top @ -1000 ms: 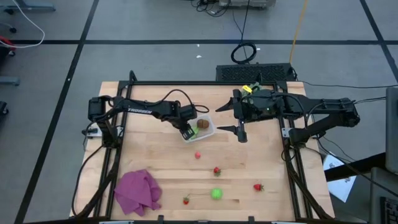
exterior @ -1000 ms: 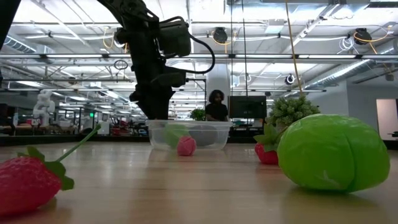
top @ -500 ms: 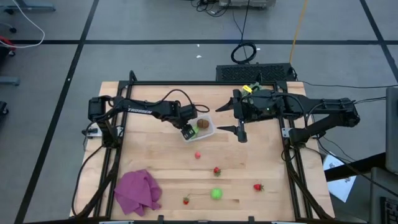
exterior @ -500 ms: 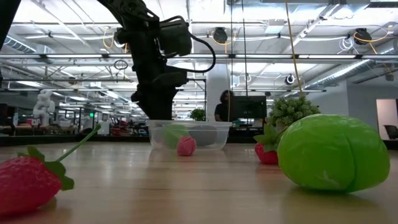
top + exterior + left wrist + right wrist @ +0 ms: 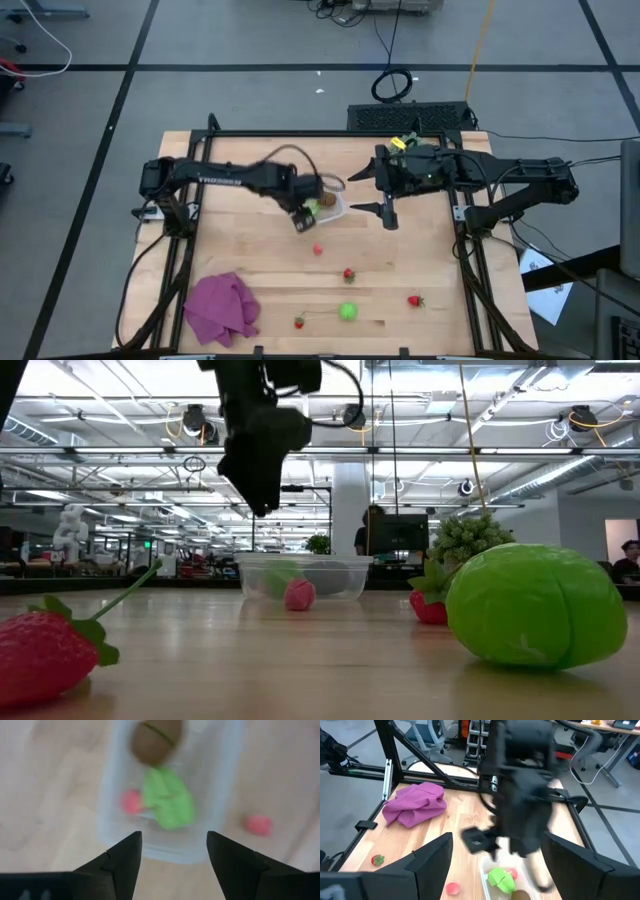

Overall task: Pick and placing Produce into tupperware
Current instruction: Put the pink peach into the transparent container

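Observation:
The clear tupperware [image 5: 330, 206] stands on the table near its far middle. Inside lie a brown oval [image 5: 155, 740], a bright green piece [image 5: 167, 802] and a small pink-red piece [image 5: 131, 801]. My left gripper [image 5: 174, 845] hangs open above the tupperware's near-left end [image 5: 262, 490], pointing down, with nothing between its fingers. My right gripper [image 5: 358, 190] waits open in the air to the right of the tupperware. More produce lies nearer on the table: a pink piece [image 5: 318, 249], strawberries [image 5: 348, 274] [image 5: 414, 300] [image 5: 299, 321] and a green piece [image 5: 347, 311].
A purple cloth [image 5: 222, 308] lies crumpled at the near left corner. A spiky pale-green plant [image 5: 470, 538] shows behind the produce in the low view. Bare wood lies between the tupperware and the loose pieces. The table's dark frame rails [image 5: 180, 260] run along both sides.
My left gripper has risen at a slant out of the tupperware, most of it in the last half second, and now hangs well clear above the rim. The tupperware and the pieces in it have stayed where they were.

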